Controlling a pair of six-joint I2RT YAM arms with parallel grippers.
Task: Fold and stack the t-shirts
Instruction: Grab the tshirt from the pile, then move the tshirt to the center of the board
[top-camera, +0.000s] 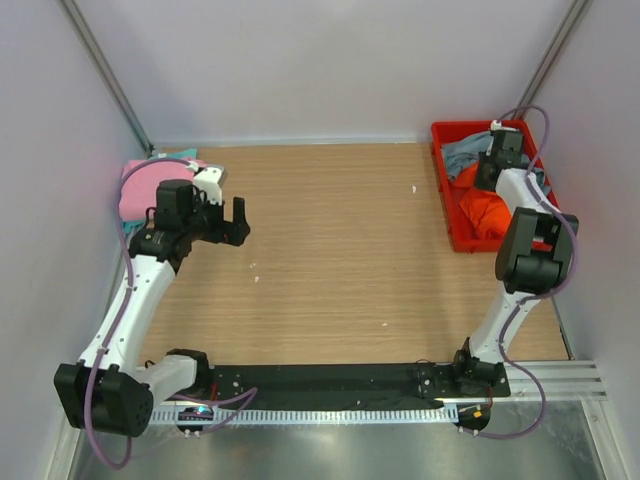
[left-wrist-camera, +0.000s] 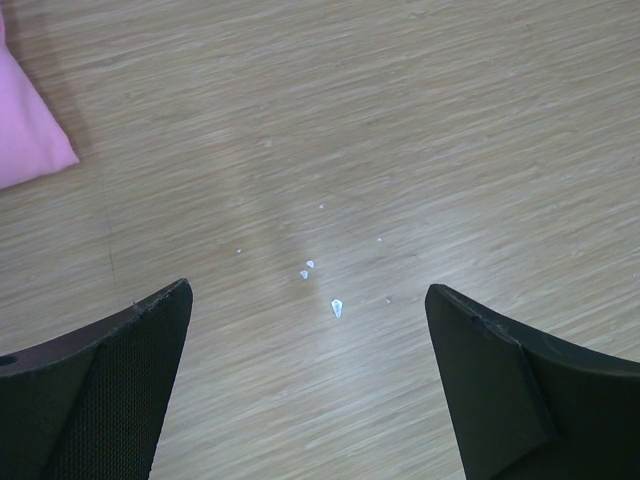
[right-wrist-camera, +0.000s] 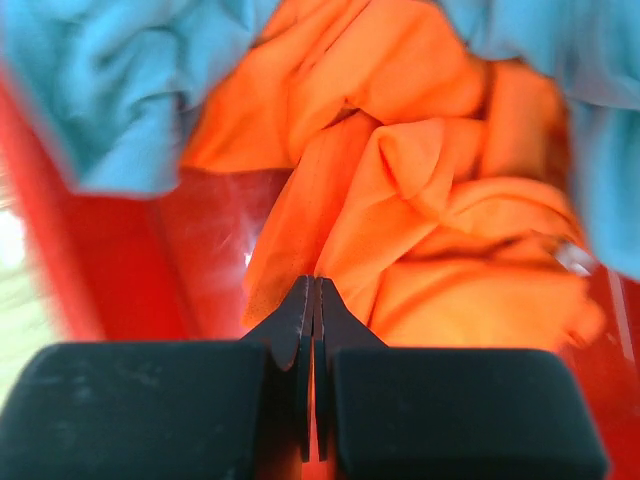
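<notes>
A crumpled orange t-shirt (top-camera: 482, 212) (right-wrist-camera: 430, 200) lies in the red bin (top-camera: 444, 200) (right-wrist-camera: 120, 270), with a grey-blue t-shirt (top-camera: 466, 152) (right-wrist-camera: 120, 80) bunched behind it. My right gripper (top-camera: 487, 178) (right-wrist-camera: 316, 280) reaches down into the bin, its jaws pressed together on a fold at the orange t-shirt's edge. A folded pink t-shirt (top-camera: 140, 190) (left-wrist-camera: 25, 130) rests at the table's far left on a teal t-shirt (top-camera: 186, 155), of which only an edge shows. My left gripper (top-camera: 228, 225) (left-wrist-camera: 308, 290) hovers wide open over bare wood, just right of the pink t-shirt, holding nothing.
The wooden table (top-camera: 340, 260) (left-wrist-camera: 400, 150) carries a few small white specks (left-wrist-camera: 337, 307). White walls enclose it on three sides. The bin stands against the right wall at the back.
</notes>
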